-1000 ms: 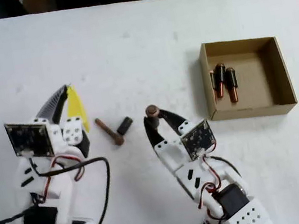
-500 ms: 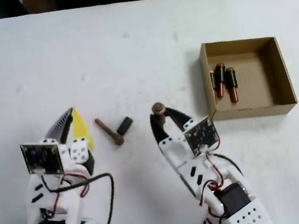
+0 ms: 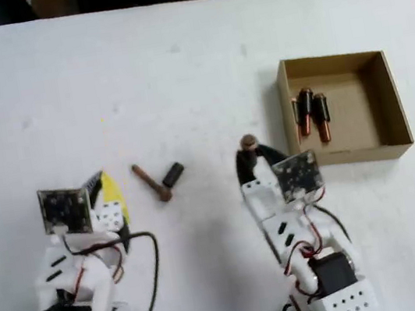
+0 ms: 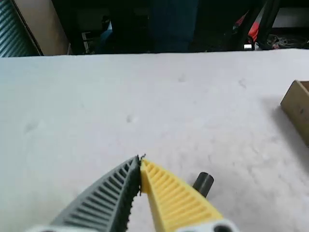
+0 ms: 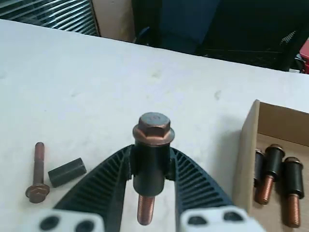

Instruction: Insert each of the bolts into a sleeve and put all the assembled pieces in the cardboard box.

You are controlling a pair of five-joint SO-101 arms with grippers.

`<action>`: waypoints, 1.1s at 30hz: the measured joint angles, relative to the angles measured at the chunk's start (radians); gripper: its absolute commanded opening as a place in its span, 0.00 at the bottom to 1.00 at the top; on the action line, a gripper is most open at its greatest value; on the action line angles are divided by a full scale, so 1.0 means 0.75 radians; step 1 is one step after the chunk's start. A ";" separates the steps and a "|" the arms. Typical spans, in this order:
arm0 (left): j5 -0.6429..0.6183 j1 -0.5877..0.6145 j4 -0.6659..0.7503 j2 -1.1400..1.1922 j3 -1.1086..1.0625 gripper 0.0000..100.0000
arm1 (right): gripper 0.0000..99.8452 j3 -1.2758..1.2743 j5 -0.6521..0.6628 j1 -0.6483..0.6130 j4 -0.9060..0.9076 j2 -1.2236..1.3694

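A white table (image 3: 177,65) carries everything, and the cardboard box (image 3: 355,112) sits open on it toward the right arm's side.

The right arm (image 3: 298,228) stands nearer the box than its neighbour, just off the box's near corner. The left arm (image 3: 74,263) stands well apart from the box, on the far side of the right arm.

The right gripper (image 3: 253,154) is just beside the box's outer wall (image 5: 247,140), at the corner closest to the arms, and not over the opening. Its two black fingers are spread only as wide as the part between them and are clamped on an assembled piece (image 5: 152,159): a black sleeve with a copper bolt through it, held upright, the hexagonal head above the fingers and the shank poking out below.

The left gripper (image 4: 140,159) points toward the table far from the box. Its grey and yellow fingers meet at the tips with nothing between them.

Inside the box, three assembled pieces (image 3: 310,112) lie side by side against the wall that faces the right gripper.

The loose bolt (image 3: 151,182) lies flat on the table well away from the box, between the two grippers. The loose sleeve (image 3: 172,174) lies just beside that bolt, on its box side, apart from it.
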State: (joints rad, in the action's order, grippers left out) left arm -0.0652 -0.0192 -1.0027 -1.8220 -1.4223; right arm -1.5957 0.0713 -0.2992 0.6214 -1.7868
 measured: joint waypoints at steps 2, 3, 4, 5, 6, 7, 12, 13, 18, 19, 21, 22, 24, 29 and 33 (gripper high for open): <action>0.000 0.000 0.000 0.008 -0.059 0.02 | 0.02 0.055 0.000 0.059 0.063 0.000; 0.000 0.012 0.000 0.008 -0.084 0.02 | 0.02 0.086 0.000 0.092 0.100 0.000; 0.000 0.033 0.000 0.008 -0.094 0.02 | 0.02 0.121 0.000 0.127 0.137 0.000; 0.000 0.053 0.000 0.008 -0.098 0.02 | 0.02 0.155 0.000 0.160 0.176 0.000; 0.000 0.080 0.000 0.004 -0.102 0.02 | 0.02 0.188 0.000 0.186 0.215 -0.002; 0.000 0.100 0.000 0.004 -0.108 0.02 | 0.02 0.221 0.000 0.209 0.252 -0.002; 0.000 0.219 0.000 0.006 -0.168 0.02 | 0.02 0.352 0.098 0.245 0.411 -0.002; 0.000 0.243 0.000 0.010 -0.184 0.02 | 0.02 0.362 0.110 0.245 0.434 -0.002; 0.000 0.303 -0.014 0.004 -0.219 0.02 | 0.02 0.381 0.127 0.321 0.450 -0.002; 0.000 0.311 -0.018 0.004 -0.221 0.03 | 0.02 0.393 0.131 0.344 0.450 0.000; 0.000 0.317 -0.023 0.004 -0.243 0.03 | 0.02 0.448 0.155 0.389 0.450 0.039; 0.000 0.321 -0.023 0.004 -0.256 0.03 | 0.02 0.483 0.172 0.411 0.450 0.076; 0.000 0.321 -0.023 0.004 -0.264 0.03 | 0.02 0.561 0.190 0.448 0.450 0.178; 0.000 0.321 -0.049 0.004 -0.264 0.02 | 0.02 0.767 0.200 0.473 0.438 0.524; 0.000 0.321 -0.094 0.004 -0.264 0.02 | 0.02 0.919 0.207 0.489 0.403 0.847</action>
State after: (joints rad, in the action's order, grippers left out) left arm -0.0652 0.2217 -1.0733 -1.8190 -1.6203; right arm -0.9068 0.2263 0.0675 0.9237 -1.1515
